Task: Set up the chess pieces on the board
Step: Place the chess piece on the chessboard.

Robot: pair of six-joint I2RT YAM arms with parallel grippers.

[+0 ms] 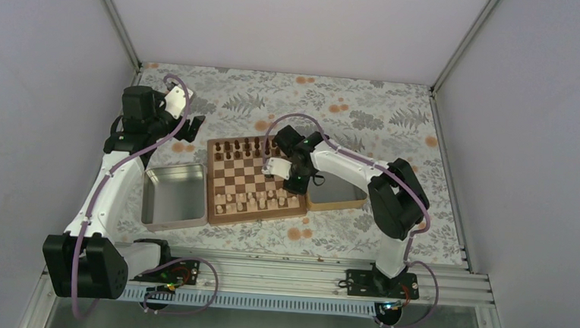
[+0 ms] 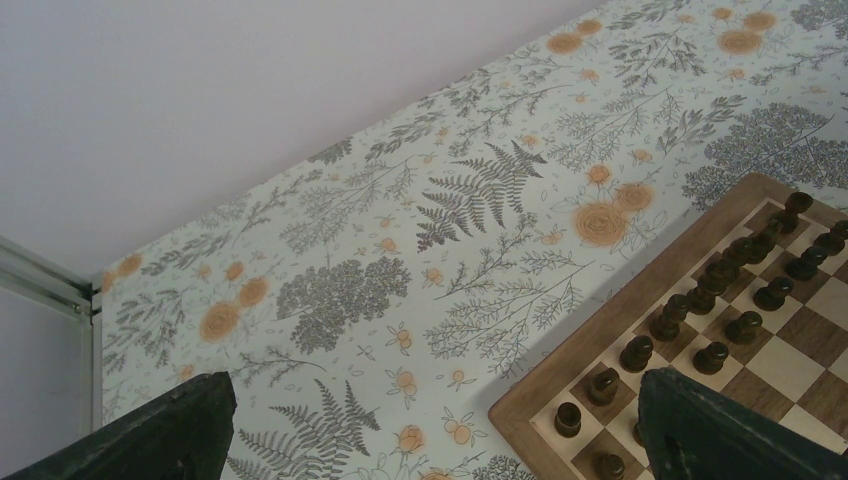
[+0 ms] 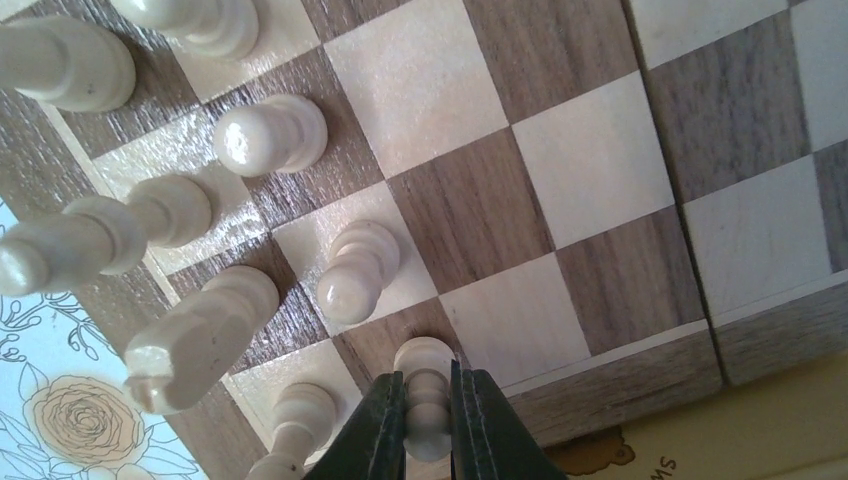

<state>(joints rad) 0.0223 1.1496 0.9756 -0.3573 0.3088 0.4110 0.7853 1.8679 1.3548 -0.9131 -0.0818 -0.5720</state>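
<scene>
Right gripper [image 3: 428, 386] clenched on a pale pawn [image 3: 424, 358], bottom centre of the wrist frame, at the edge of the board [image 1: 249, 178].

Left of the board, the metal tray [image 1: 174, 200] shows no pieces. To the right, the wooden-rimmed tray [image 1: 343, 198] is partly hidden by the arm and shows none either. The left gripper [image 2: 432, 378] hangs released at upper left. The other chess pieces [image 1: 258, 202] crowd the board's upper and lower rows. The likely risk is that opening fingers nudge the neighbouring pawn [image 3: 357, 270], or that an off-centre release tips the held pawn over the border.
</scene>
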